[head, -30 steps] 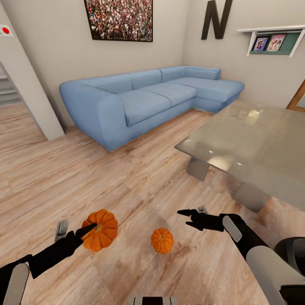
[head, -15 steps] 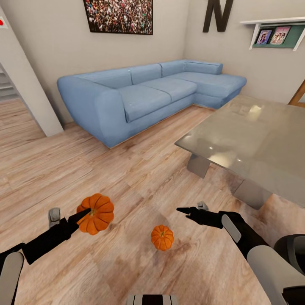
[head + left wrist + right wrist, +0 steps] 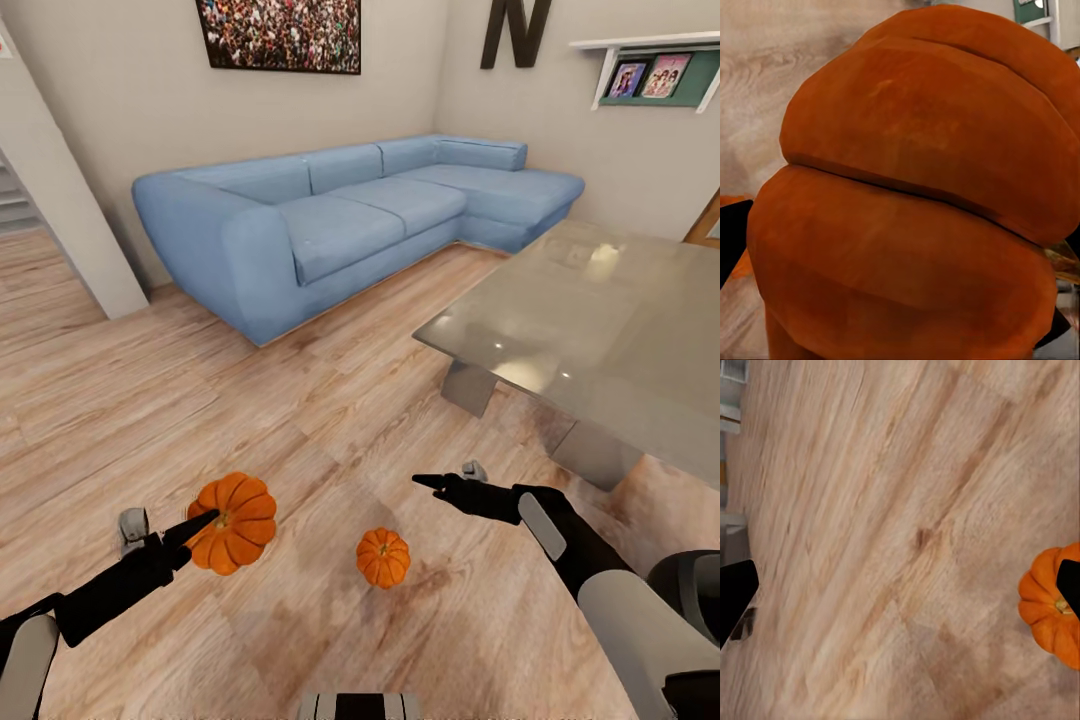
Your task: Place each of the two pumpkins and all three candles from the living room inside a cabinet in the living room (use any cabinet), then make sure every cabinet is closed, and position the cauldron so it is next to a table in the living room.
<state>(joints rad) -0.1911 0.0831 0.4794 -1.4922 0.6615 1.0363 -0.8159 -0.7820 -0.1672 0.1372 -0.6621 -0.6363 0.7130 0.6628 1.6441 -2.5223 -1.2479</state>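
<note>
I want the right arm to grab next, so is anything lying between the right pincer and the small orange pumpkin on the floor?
Nothing visible: only bare wood floor separates the open right pincer from the small orange ribbed pumpkin.

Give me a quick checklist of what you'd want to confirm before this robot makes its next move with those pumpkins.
1. Left gripper has a pumpkin: ok, fingers close around it in the left wrist view.
2. Second pumpkin reachable: ok, on the wood floor between both arms.
3. Right gripper free: ok, open and empty, above the floor.
4. Glass table clear of the right arm: ok, apart.
5. Cabinet located: cannot tell.
6. Candles located: cannot tell.
</note>
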